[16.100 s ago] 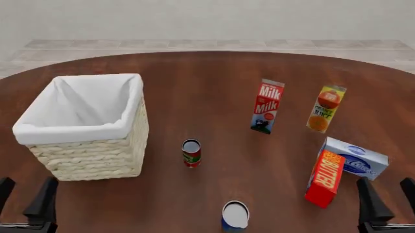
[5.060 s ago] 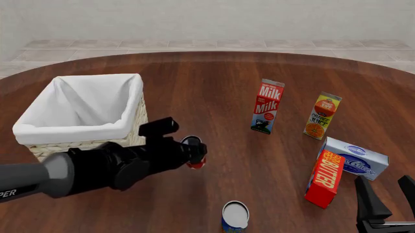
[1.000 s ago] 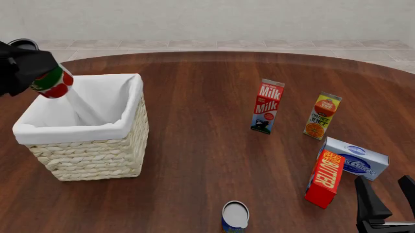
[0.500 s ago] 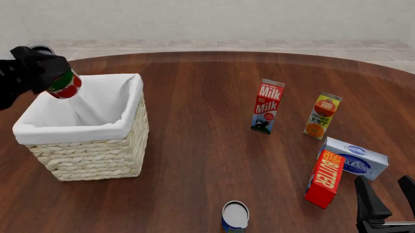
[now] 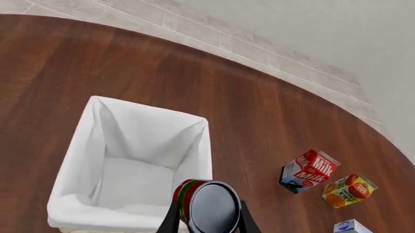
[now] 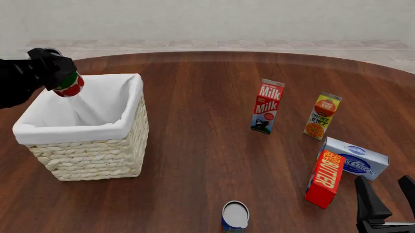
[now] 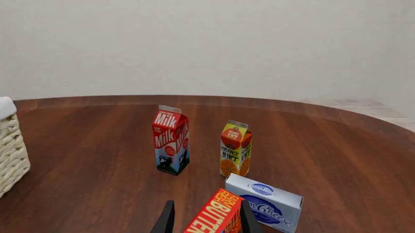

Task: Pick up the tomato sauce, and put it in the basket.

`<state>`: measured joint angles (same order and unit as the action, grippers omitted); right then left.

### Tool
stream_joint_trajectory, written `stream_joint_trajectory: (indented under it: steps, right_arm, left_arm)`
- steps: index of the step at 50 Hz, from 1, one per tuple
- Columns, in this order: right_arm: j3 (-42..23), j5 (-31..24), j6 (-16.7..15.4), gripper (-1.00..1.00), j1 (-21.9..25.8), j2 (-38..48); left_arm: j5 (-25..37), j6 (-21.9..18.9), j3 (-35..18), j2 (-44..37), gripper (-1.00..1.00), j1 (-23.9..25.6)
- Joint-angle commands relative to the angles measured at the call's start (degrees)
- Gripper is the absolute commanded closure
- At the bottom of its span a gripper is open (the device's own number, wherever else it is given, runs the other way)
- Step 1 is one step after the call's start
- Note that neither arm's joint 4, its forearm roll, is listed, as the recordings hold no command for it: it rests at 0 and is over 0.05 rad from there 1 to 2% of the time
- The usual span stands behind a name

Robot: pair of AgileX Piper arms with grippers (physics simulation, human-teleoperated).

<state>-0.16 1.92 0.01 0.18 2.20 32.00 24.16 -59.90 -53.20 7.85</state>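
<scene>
Overhead, the left gripper [image 6: 57, 73] was clamped on the tomato sauce [image 6: 69, 86], holding it tilted above the far-left corner of the basket [image 6: 91, 150]. Rigid and probably smooth-walled, the can seemed best gripped across its sides. Well right of the basket, the right gripper [image 6: 384, 201] stood parted and empty.

A round, dark wooden table [image 6: 207, 87] carries everything. The basket [image 6: 97, 145] stands at nine o'clock. The milk carton [image 6: 267, 107] and orange juice carton [image 6: 321, 116] stand upright towards two o'clock. At four o'clock the butter box [image 6: 325, 178] apparently touches the cream cheese box [image 6: 356, 158]. A white-topped can [image 6: 234, 216] sits at six.
</scene>
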Motion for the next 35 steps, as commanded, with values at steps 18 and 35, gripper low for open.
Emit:
stream_joint_trajectory:
  steps: [18,35]
  right_arm:
    - [0.0,-0.2,0.0,-1.0,-0.2,-0.3]
    - [0.0,-0.2,0.0,-1.0,-0.2,-0.3]
  left_arm:
    - [-4.3,-3.0,0.4,-5.4,1.0,-4.2]
    - [-7.6,-3.4,2.2,-8.4,1.0,-5.5]
